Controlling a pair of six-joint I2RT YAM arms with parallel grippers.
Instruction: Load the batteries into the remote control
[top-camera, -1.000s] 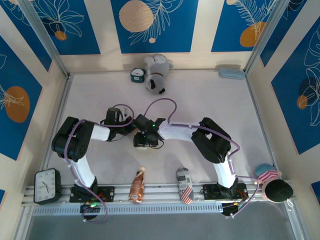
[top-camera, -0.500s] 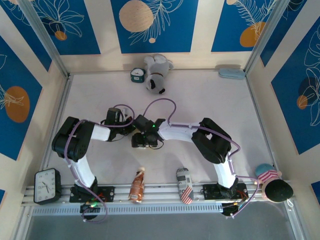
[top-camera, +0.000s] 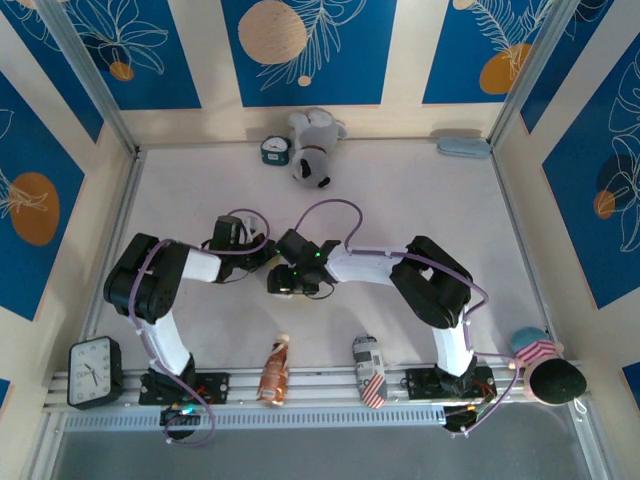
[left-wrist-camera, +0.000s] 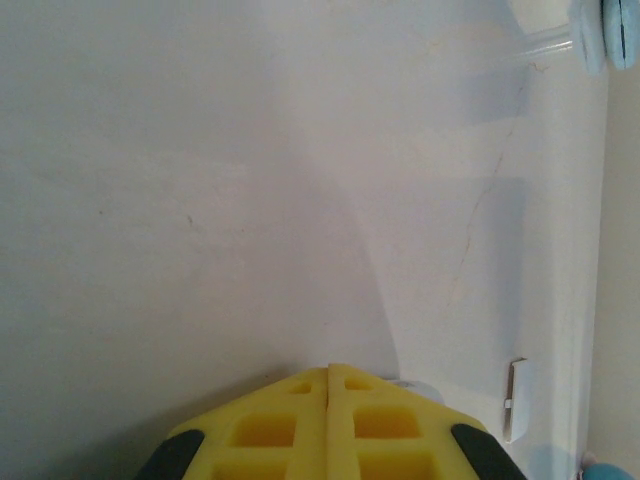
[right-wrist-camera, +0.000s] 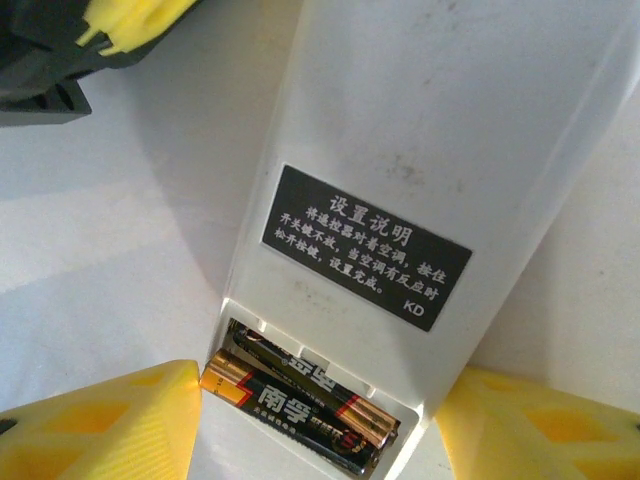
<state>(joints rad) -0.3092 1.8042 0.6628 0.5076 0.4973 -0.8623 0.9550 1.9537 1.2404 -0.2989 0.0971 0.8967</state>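
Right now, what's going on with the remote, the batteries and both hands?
remote control: back side up, battery compartment uncovered.
batteries: both lying in the compartment.
left hand: shut, beside the remote.
right hand: open, fingers astride the remote's battery end.
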